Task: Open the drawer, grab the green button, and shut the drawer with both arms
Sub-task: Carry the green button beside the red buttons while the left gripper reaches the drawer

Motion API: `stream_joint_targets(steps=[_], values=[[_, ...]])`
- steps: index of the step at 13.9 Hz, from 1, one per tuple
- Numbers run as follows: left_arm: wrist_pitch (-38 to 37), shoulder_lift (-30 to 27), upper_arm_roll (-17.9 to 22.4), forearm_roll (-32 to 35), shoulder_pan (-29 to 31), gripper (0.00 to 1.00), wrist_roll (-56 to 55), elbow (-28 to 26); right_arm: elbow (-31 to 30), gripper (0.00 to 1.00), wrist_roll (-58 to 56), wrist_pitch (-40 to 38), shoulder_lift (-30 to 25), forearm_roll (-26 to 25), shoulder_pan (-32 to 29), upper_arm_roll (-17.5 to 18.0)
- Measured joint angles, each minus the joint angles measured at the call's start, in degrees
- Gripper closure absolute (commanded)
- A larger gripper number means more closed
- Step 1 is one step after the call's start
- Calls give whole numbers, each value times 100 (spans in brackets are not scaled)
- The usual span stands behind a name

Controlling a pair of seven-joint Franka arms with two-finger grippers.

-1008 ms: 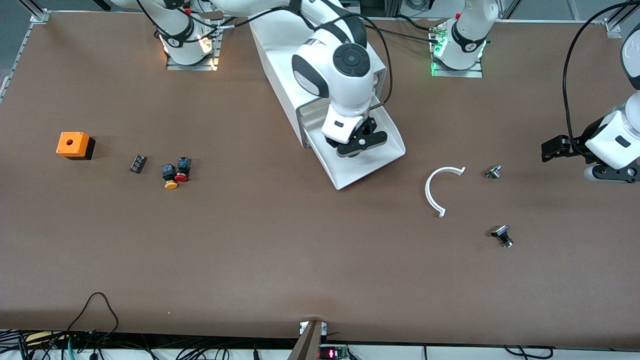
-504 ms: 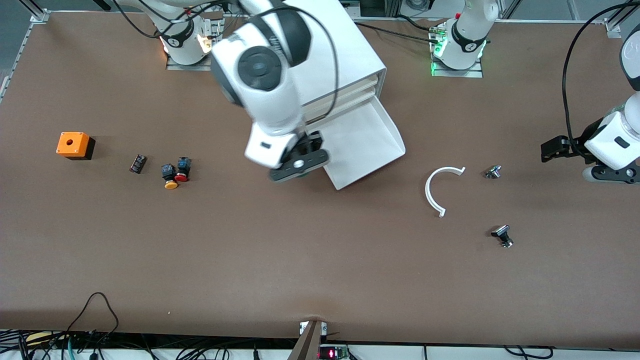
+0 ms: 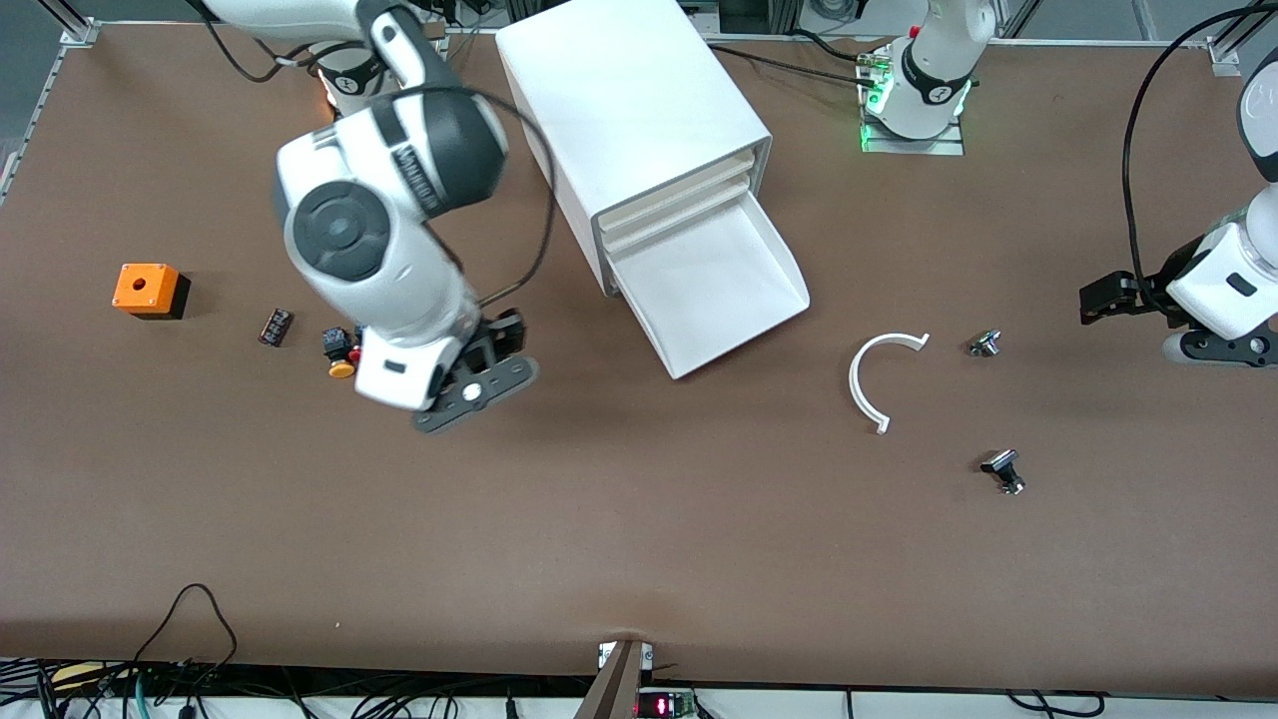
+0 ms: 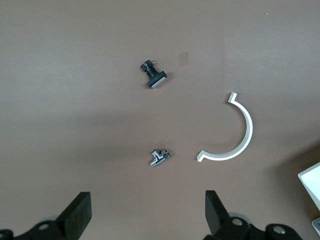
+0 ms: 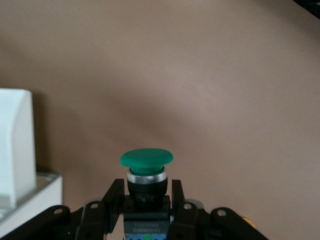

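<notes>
The cabinet (image 3: 629,100) has its lowest drawer (image 3: 719,290) pulled out, and the tray shows bare. My right gripper (image 3: 471,384) hangs over the table between the drawer and the yellow and red buttons. In the right wrist view, my right gripper (image 5: 146,192) is shut on the dark body of the button (image 5: 146,159), green cap pointing away from the hand. The hand hides the button in the front view. My left gripper (image 3: 1103,298) waits open at the left arm's end of the table, and the left wrist view shows nothing between its fingers (image 4: 80,212).
A yellow-capped button (image 3: 340,367) and a red one lie partly under my right hand. An orange box (image 3: 148,290) and a small black part (image 3: 276,327) lie farther toward the right arm's end. A white curved piece (image 3: 874,374) and two small metal parts (image 3: 984,344) (image 3: 1003,469) lie near the left gripper.
My right arm has swung out of the open drawer toward the right arm's end of the table, carrying the button. The left arm has stayed still.
</notes>
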Motion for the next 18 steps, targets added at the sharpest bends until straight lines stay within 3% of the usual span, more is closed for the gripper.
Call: stream_joint_targets(steps=[6,11,14,18], values=[[227,197,-19,-523,-49,0,-284,-139,-827,100,-2220,527,-113,46,-1264,-56],[1038,418,-279,-787,-532,0,-2398,-783,-3071,100,-3427,2525,-853,48,-1726,-212],[2021,640,-427,-830,-1083,0,-3903,-1239,-4316,100,-3989,3615,-1082,260,-1867,-429],[2977,1063,-446,-827,-1627,0,-5088,-1638,-5323,100,-4532,4707,-1075,655,-2072,-447]])
